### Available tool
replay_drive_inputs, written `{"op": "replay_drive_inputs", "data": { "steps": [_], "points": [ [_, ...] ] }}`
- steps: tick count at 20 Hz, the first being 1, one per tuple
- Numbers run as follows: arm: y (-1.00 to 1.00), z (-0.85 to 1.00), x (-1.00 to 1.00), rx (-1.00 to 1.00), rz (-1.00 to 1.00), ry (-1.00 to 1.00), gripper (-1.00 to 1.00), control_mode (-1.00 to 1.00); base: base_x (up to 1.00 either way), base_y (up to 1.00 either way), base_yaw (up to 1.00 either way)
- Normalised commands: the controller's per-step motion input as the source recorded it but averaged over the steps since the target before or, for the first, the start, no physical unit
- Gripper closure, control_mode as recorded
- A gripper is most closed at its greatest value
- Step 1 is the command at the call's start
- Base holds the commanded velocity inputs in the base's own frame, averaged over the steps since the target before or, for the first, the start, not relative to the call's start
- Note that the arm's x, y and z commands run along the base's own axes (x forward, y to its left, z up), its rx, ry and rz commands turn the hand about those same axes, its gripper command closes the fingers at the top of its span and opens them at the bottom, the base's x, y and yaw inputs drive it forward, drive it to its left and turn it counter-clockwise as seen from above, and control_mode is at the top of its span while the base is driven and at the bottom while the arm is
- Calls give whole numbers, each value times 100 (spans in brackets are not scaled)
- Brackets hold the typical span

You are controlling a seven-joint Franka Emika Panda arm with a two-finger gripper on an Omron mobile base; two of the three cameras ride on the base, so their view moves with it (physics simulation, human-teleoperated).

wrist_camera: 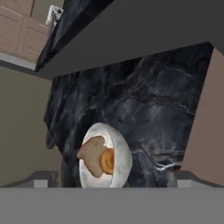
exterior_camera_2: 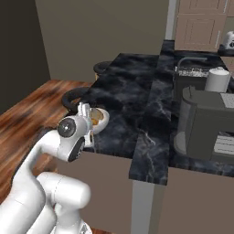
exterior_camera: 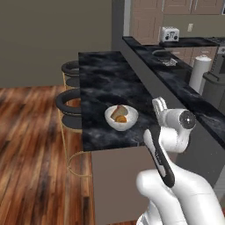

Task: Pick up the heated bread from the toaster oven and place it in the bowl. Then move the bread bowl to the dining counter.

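The white speckled bowl (exterior_camera: 119, 126) (exterior_camera_2: 102, 119) (wrist_camera: 125, 154) stands on the dining counter (exterior_camera: 105, 79) (exterior_camera_2: 125, 87) (wrist_camera: 144, 105), near its front edge. Inside it lie the small golden-orange heated bread (exterior_camera: 122, 119) (wrist_camera: 106, 161) and a darker brown slice (exterior_camera: 117, 112) (wrist_camera: 91, 153). My gripper (exterior_camera: 158, 105) (exterior_camera_2: 84, 110) (wrist_camera: 113, 181) is open and holds nothing. It hangs just off the bowl, on the side nearer the robot, and does not touch it. The toaster oven (exterior_camera_2: 205, 123) (exterior_camera: 215, 90) stands on the worktop to the right, its door side turned away.
Two round black stools (exterior_camera: 69, 105) (exterior_camera_2: 73, 98) stand along the counter's left side over the wood floor. On the worktop are a white paper-towel roll (exterior_camera: 200, 72) (exterior_camera_2: 217, 78), a sink (exterior_camera_2: 189, 71) and a white slot toaster (exterior_camera: 169, 34).
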Motion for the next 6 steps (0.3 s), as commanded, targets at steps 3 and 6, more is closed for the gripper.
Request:
{"op": "replay_drive_inputs", "data": {
  "steps": [3,6],
  "points": [
    [0,92,-100,0,2,-37,-100,-100,0,0,0],
    [13,83,-90,-3,2,-38,-100,-100,0,0,0]
  ]
}}
